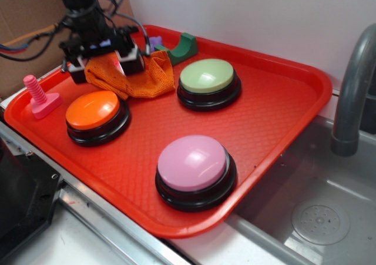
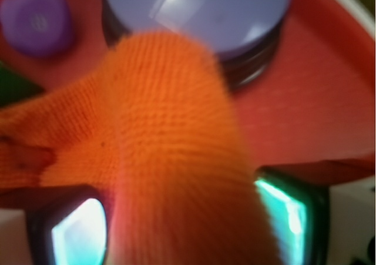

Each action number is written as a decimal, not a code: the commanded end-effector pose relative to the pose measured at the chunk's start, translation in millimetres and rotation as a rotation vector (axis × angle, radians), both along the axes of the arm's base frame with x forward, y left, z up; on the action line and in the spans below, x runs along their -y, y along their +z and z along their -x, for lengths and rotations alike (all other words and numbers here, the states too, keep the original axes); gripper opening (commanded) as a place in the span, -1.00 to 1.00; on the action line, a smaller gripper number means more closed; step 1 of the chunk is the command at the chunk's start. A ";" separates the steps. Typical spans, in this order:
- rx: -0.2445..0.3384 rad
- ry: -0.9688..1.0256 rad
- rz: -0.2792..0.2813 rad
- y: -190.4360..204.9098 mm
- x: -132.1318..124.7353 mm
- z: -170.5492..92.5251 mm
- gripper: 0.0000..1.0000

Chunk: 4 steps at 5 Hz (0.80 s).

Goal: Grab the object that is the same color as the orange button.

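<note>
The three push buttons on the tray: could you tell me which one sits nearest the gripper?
The orange button, at the tray's left, directly in front of the gripper and the orange cloth. The green button and pink button lie farther right.

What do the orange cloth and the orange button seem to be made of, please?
The orange cloth looks like soft knitted fabric, matte: the wrist view shows a nubbly weave and folds. The orange button seems hard plastic: a glossy dome with highlights on a shiny black base.
</note>
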State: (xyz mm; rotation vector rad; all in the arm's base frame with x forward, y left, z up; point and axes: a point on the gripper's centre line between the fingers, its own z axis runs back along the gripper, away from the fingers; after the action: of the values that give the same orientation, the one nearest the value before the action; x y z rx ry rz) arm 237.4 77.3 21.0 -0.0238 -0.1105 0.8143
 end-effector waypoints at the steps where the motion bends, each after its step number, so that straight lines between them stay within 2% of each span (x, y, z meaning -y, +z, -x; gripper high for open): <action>1: 0.043 -0.054 -0.091 -4.7 5.1 -11.8 -1.00; 3: 0.116 -0.112 -0.118 34.4 12.6 -10.3 -1.00; 4: 0.167 -0.181 -0.124 75.4 20.2 -5.5 -1.00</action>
State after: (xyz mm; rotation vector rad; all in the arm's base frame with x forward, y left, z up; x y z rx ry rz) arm 237.6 54.6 78.4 0.0206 -0.2453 0.6548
